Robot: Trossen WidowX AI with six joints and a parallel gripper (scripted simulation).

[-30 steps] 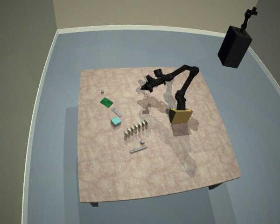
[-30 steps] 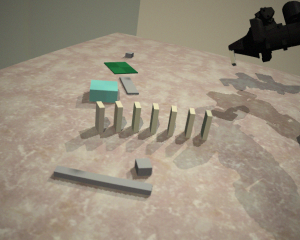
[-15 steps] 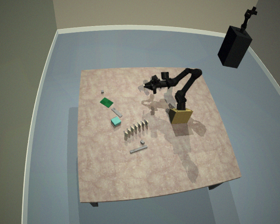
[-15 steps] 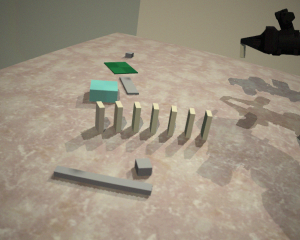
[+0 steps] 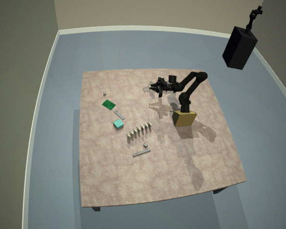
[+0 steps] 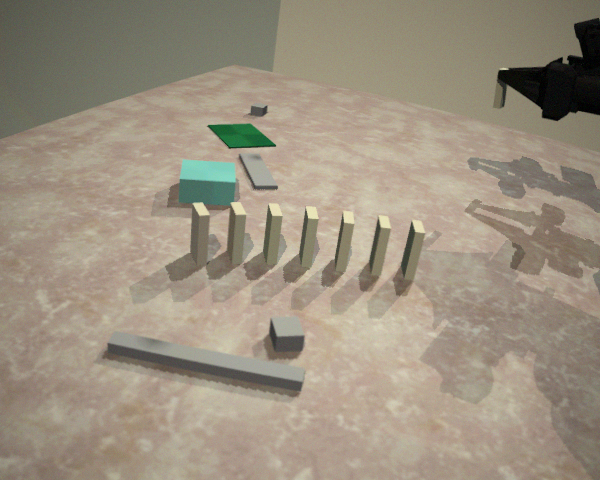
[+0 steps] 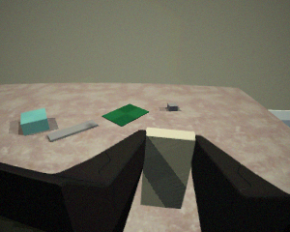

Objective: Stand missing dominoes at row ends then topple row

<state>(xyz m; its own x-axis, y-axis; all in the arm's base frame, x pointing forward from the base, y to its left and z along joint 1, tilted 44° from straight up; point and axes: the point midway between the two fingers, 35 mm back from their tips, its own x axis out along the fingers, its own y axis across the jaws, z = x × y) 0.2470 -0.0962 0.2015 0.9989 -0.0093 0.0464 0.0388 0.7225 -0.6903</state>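
Several cream dominoes stand upright in an evenly spaced row; the middle one (image 6: 308,237) (image 5: 138,130) and the right end one (image 6: 413,251) (image 5: 149,125) show in the top and exterior views. My gripper (image 5: 150,87) (image 6: 501,77) (image 7: 170,139) is shut on a cream domino (image 6: 499,95) (image 7: 167,169). It holds the domino roughly upright by its upper part, high above the table and well away from the row. In the wrist view the domino's broad face and top edge show between the two fingers. No loose domino shows on the table.
A teal block (image 5: 118,123) (image 6: 207,183) (image 7: 35,122) lies behind the row's left end. Beyond it are a flat grey bar (image 6: 258,171), a green mat (image 6: 241,135) and a small grey block (image 6: 259,110). A grey cube (image 6: 287,334) and a long grey bar (image 6: 204,361) lie in front of the row.
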